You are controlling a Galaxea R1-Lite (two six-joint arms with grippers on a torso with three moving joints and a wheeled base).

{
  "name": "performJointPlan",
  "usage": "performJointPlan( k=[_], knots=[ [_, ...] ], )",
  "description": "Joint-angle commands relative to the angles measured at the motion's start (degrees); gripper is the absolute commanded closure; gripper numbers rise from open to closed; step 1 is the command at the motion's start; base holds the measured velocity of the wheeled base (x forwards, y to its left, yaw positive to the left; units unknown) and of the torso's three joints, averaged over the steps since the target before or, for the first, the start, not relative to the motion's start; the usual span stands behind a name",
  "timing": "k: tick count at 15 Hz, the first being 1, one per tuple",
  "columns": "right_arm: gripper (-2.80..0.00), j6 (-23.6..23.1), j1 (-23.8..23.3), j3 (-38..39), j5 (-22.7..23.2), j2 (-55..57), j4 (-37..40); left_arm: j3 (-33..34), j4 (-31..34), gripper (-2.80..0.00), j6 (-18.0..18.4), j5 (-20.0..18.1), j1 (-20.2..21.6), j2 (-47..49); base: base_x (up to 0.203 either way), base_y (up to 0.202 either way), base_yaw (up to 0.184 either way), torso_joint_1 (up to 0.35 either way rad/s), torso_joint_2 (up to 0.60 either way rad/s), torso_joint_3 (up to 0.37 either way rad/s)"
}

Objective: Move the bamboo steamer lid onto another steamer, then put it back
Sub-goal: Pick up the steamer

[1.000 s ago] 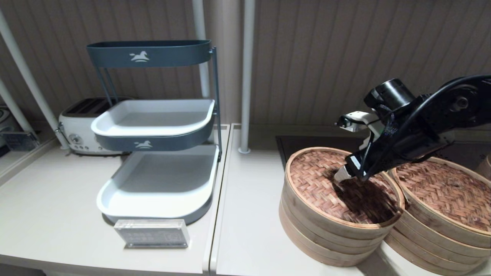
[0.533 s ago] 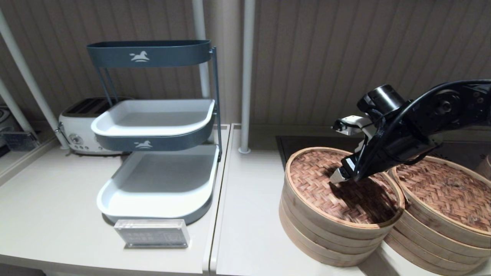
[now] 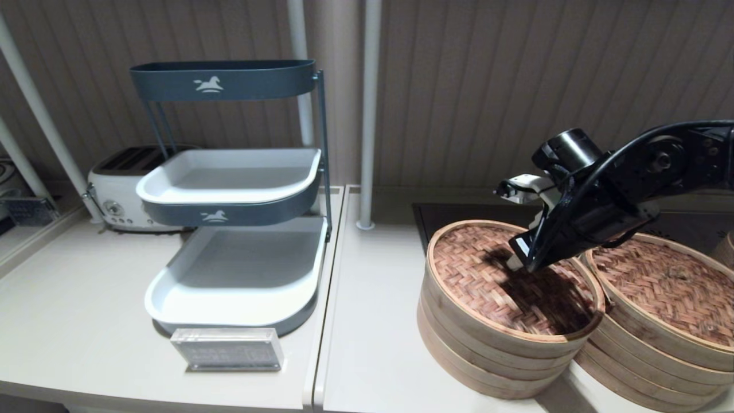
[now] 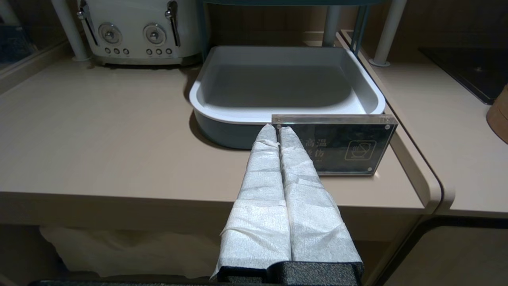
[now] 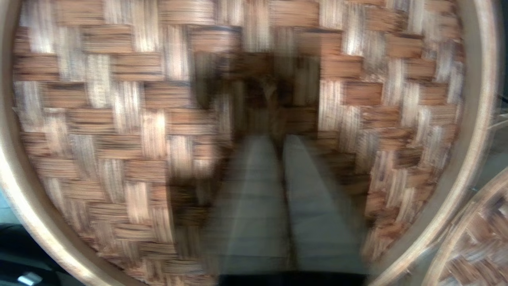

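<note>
The bamboo steamer lid [image 3: 476, 275], tan-pink herringbone weave in a pale hoop, lies flat on the left bamboo stack [image 3: 487, 355]. It fills the right wrist view [image 5: 119, 99]. My right gripper [image 3: 516, 262] hangs just over the lid's middle, fingers together [image 5: 279, 137] with nothing seen between them. The centre loop is lost in the gripper's shadow. Another steamer [image 3: 648, 355], with a darker reddish-brown lid [image 3: 659, 287], stands touching on the right. My left gripper [image 4: 278, 129] is shut and empty, parked in front of the counter edge, out of the head view.
A three-tier tray rack [image 3: 235, 275] stands on the left counter, with a toaster [image 3: 114, 189] behind it. An acrylic sign [image 3: 227, 348] stands in front of the bottom tray [image 4: 285, 119]. A white pole [image 3: 367, 115] rises behind the counter seam. A dark hob [image 3: 459, 212] lies behind the steamers.
My right gripper has shifted slightly to the right over the lid, and the arm behind it has dropped lower. The lid has not moved.
</note>
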Motion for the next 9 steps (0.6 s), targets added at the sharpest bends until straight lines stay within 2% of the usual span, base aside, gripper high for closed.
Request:
performJointPlan(
  k=[1,9],
  knots=[
    [0.00,-0.11,0.13,-0.01,-0.03,-0.16,0.25,1.58,-0.03,0.00,0.01,0.00,0.00,-0.11,0.000,0.000,0.000,0.000,0.00,0.000],
    [0.00,-0.02,0.43,-1.25,-0.17,-0.64,-0.30,1.58,-0.03,0.00,-0.05,-0.02,0.00,-0.11,0.000,0.000,0.000,0.000,0.00,0.000]
  ],
)
